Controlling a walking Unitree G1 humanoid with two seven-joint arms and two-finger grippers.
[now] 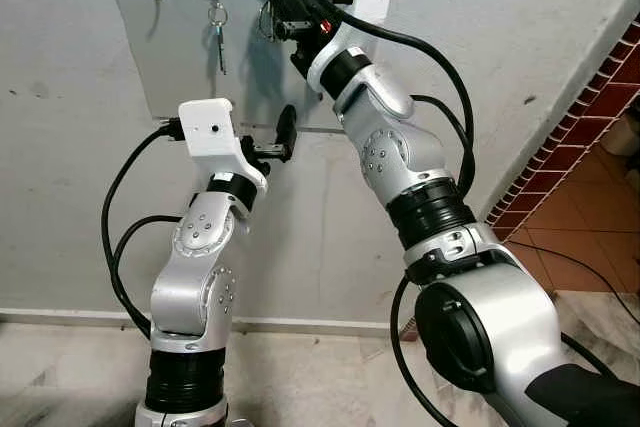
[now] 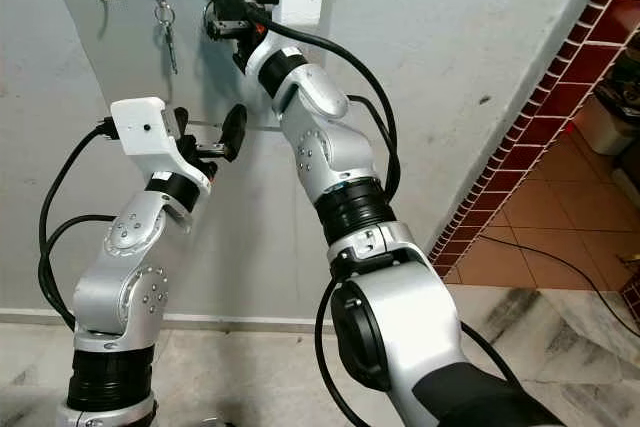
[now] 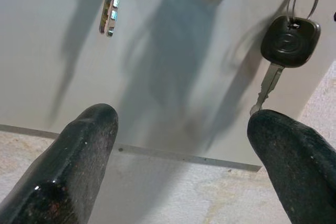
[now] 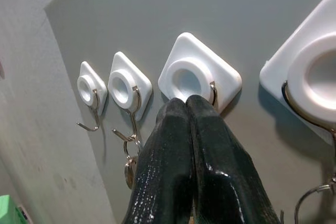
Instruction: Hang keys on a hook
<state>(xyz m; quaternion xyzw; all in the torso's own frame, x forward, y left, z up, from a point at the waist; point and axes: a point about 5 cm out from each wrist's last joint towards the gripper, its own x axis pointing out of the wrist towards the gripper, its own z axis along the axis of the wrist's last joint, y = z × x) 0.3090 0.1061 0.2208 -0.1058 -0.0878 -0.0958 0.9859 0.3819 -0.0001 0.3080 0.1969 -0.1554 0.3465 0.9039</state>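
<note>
A grey board (image 1: 190, 67) on the wall carries a row of white hook mounts along its top. My right gripper (image 1: 275, 2) is raised to the third mount (image 4: 197, 77), its fingers (image 4: 189, 129) pressed together, shut on a key ring (image 1: 265, 20) that hangs just below them. A silver key (image 1: 218, 35) hangs from the second hook (image 4: 134, 100). The first hook (image 4: 92, 111) is bare. A black-headed key (image 3: 289, 40) dangles on a ring from the fourth hook (image 4: 294, 100). My left gripper (image 1: 266, 139) stands open and holds nothing, at the board's lower edge.
The board's lower edge (image 3: 173, 153) runs across pale plaster wall. A red brick wall (image 1: 580, 137) rises on the right, above tiled floor (image 1: 590, 247). A white skirting strip (image 1: 60, 317) meets the floor below. Black cables (image 1: 115, 227) loop beside my left arm.
</note>
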